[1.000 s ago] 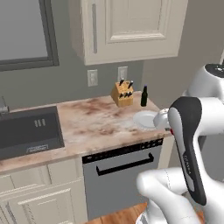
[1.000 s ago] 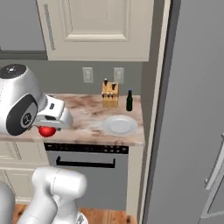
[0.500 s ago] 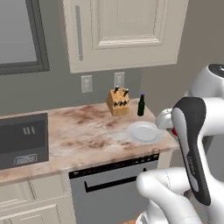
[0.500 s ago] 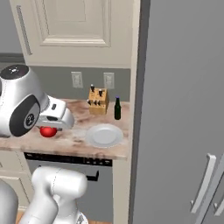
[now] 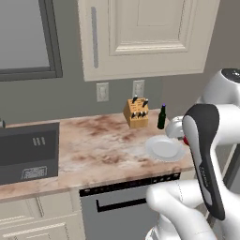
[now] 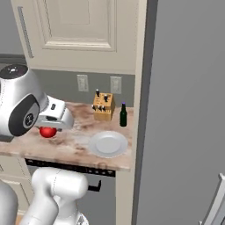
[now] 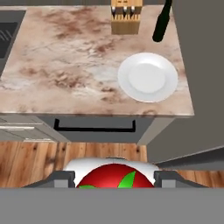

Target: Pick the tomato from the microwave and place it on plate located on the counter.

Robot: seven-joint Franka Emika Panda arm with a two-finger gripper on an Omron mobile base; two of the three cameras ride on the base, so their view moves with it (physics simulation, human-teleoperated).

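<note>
Red tomato [image 7: 114, 176] between fingers [image 7: 64, 178] in hand view, green stem visible.

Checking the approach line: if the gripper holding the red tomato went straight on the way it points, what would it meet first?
Probably the dishwasher front just below the beige mottled counter, not the small white plate; the gripper, shut on the red tomato, seems short of the edge, though depth is unclear.

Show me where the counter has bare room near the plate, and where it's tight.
The plate itself is bare. The counter lies open from the plate across to the sink. It is crowded behind the plate, by the knife block and the dark bottle.
</note>
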